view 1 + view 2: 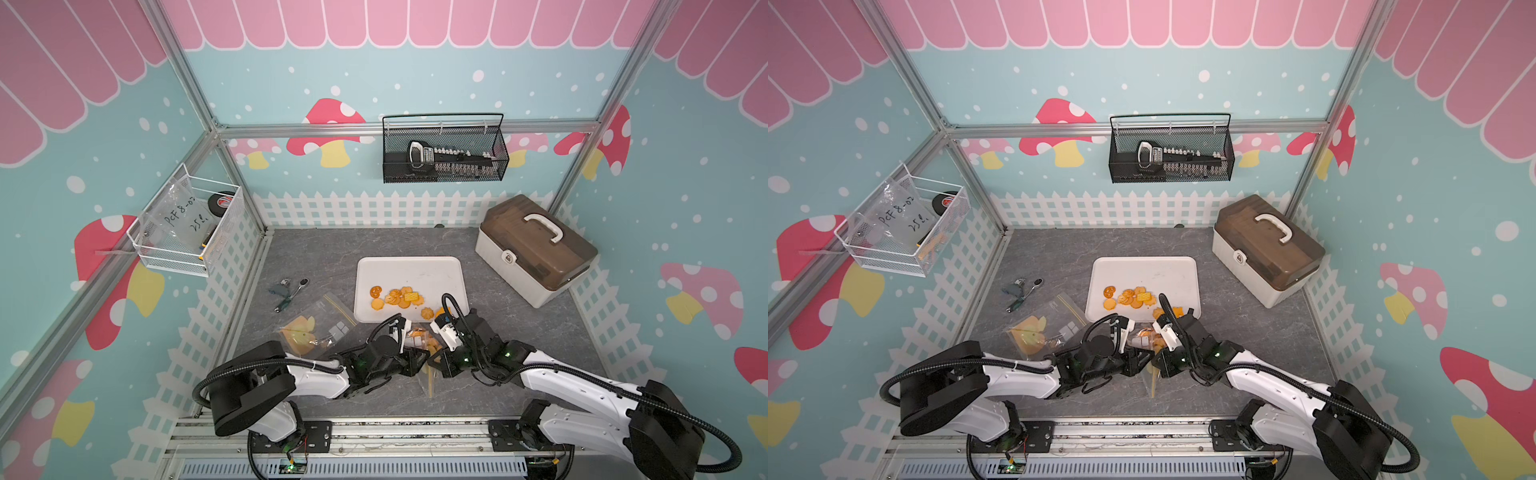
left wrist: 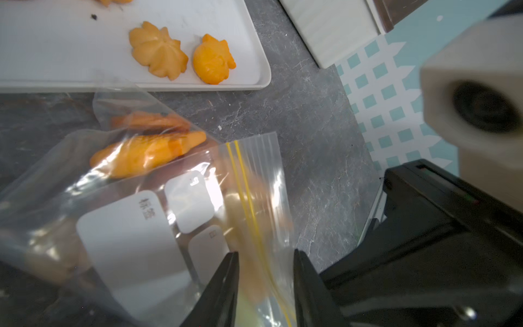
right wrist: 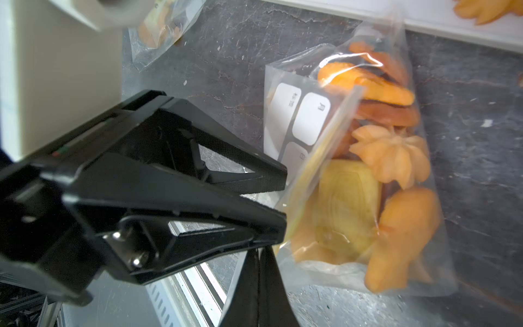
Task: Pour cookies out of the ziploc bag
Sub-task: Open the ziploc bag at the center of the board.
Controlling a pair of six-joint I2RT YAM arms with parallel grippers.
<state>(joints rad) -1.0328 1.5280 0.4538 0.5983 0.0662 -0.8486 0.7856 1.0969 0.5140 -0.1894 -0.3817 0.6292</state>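
Aluminium rail [image 1: 415, 431], grey marbled tabletop [image 1: 316, 257], mushroom-print walls [image 1: 415, 83].

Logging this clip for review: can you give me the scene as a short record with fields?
tray: white, several cookies on its near half
bag: clear zip bag at the tray's near edge, more cookies inside
left pincer: open, astride the bag's zip edge
right pincer: shut by the bag's corner; hold unclear
table: also a second bag, a wrench and a toolbox
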